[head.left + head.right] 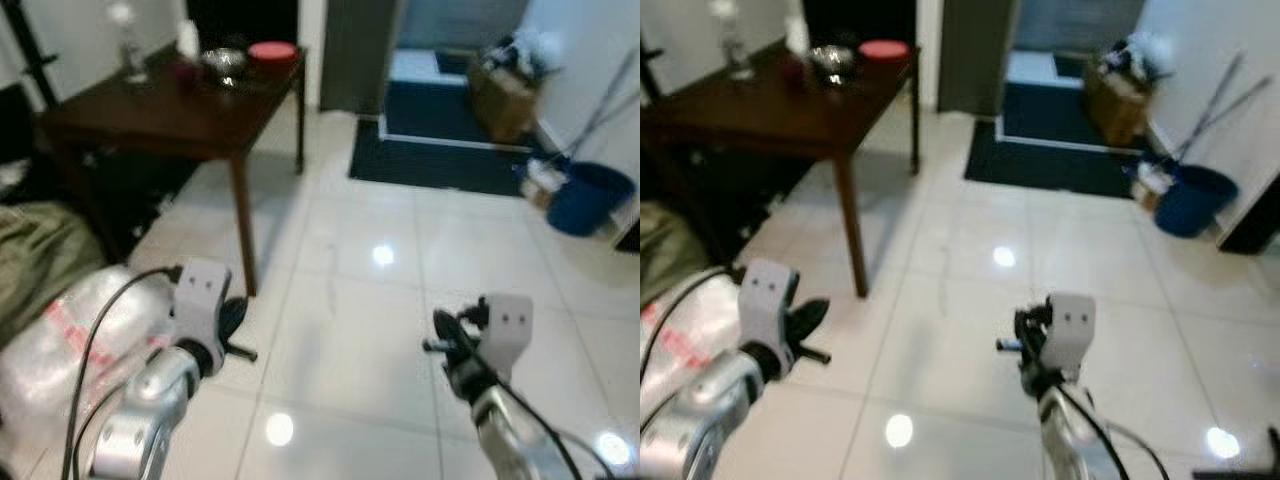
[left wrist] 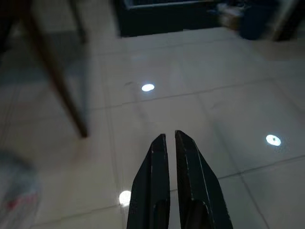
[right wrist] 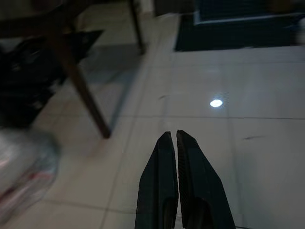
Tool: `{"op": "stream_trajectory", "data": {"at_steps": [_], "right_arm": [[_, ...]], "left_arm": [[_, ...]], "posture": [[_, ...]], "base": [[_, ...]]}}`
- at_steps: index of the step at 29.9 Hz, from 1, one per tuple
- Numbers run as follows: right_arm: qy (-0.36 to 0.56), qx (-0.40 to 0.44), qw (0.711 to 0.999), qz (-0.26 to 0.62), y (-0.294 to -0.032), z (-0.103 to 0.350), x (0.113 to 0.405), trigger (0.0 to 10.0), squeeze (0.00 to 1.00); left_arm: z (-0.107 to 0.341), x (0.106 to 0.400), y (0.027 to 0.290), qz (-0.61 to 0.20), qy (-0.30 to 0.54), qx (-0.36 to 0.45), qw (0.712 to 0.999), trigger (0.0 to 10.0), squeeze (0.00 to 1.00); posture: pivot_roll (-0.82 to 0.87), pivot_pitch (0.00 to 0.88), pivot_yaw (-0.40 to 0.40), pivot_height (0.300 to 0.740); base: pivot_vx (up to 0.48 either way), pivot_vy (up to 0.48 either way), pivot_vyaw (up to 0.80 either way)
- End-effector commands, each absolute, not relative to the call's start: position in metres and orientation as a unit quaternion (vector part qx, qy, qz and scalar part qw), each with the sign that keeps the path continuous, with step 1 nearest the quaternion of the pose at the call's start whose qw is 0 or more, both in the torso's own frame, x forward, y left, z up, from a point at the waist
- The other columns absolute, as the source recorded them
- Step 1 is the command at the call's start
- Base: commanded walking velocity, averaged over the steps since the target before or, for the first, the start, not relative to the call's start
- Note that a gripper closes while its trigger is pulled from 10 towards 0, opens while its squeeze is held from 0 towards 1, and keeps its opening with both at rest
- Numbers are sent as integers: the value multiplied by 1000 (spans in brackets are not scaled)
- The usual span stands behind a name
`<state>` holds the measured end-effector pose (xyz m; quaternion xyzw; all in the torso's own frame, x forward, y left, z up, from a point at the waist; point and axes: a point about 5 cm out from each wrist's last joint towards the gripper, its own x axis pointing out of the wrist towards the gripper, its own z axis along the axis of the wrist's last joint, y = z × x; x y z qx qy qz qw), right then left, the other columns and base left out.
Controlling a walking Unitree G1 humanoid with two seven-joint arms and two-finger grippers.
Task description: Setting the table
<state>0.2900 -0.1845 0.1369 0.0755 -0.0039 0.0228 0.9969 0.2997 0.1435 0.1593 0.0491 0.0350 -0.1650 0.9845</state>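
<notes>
Glossy white floor tiles, dark polished wood table, shiny metal bowl, crinkly clear plastic bag.

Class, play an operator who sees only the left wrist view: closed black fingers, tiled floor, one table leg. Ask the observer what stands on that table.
Observer: A red plate sits at the dark table's far corner.
Operator: Anything beside it?
Observer: A shiny metal bowl, nearer the table's middle.
Operator: Where is my other arm?
Observer: The right gripper hangs over bare tile, fingers together, holding nothing.
</notes>
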Motion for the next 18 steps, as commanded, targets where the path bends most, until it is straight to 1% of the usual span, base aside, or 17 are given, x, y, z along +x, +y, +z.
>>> {"op": "stream_trajectory", "data": {"at_steps": [1, 3, 5, 6, 7, 9, 10, 11, 13, 14, 15, 16, 18], "right_arm": [[23, 75, 997, 27, -181, 122, 286, 10000, 0], [52, 72, 996, 27, -179, 104, 283, 10000, 0], [52, 72, 996, 27, -179, 104, 283, 10000, 0], [70, 69, 995, 26, -178, 92, 280, 10000, 0], [70, 69, 995, 26, -178, 92, 280, 10000, 0], [124, 62, 990, 26, -177, 60, 269, 10000, 0], [124, 62, 990, 26, -177, 60, 269, 10000, 0], [152, 57, 986, 27, -176, 44, 262, 10000, 0], [152, 57, 986, 27, -176, 44, 262, 10000, 0], [182, 55, 981, 33, -175, 27, 255, 10000, 0], [182, 55, 981, 33, -175, 27, 255, 10000, 0], [204, 42, 977, 41, -173, 14, 249, 10000, 0], [231, 14, 971, 66, -168, -3, 242, 10000, 0]], "left_arm": [[142, 297, 150, -157, 61, 66, 984, 10000, 0], [126, 292, 151, -161, 78, 89, 980, 10000, 0], [126, 292, 151, -161, 78, 89, 980, 10000, 0], [118, 289, 151, -164, 90, 90, 978, 10000, 0], [118, 289, 151, -164, 90, 90, 978, 10000, 0], [97, 282, 154, -164, 122, 93, 974, 10000, 0], [97, 282, 154, -164, 122, 93, 974, 10000, 0], [86, 279, 157, -161, 139, 95, 972, 10000, 0], [86, 279, 157, -161, 139, 95, 972, 10000, 0], [72, 274, 162, -156, 160, 101, 970, 10000, 0], [72, 274, 162, -156, 160, 101, 970, 10000, 0], [60, 270, 167, -150, 173, 114, 967, 10000, 0], [34, 261, 181, -113, 201, 156, 960, 10000, 0]], "posture": [[85, 71, 52, 740], [87, 72, 49, 740], [87, 72, 49, 740], [86, 70, 49, 740], [86, 70, 49, 740], [87, 73, 47, 740], [87, 73, 47, 740], [85, 72, 48, 740], [85, 72, 48, 740], [86, 72, 49, 740], [86, 72, 49, 740], [86, 72, 49, 740], [87, 70, 43, 740]], "base": [[0, 0, -781], [0, 0, -781], [0, 0, -781], [0, 0, -781], [0, 0, -781], [0, 0, -775], [0, 0, -775], [0, 0, -781], [0, 0, -781], [0, 0, -775], [0, 0, -775], [0, 0, 0], [392, 0, 0]]}}
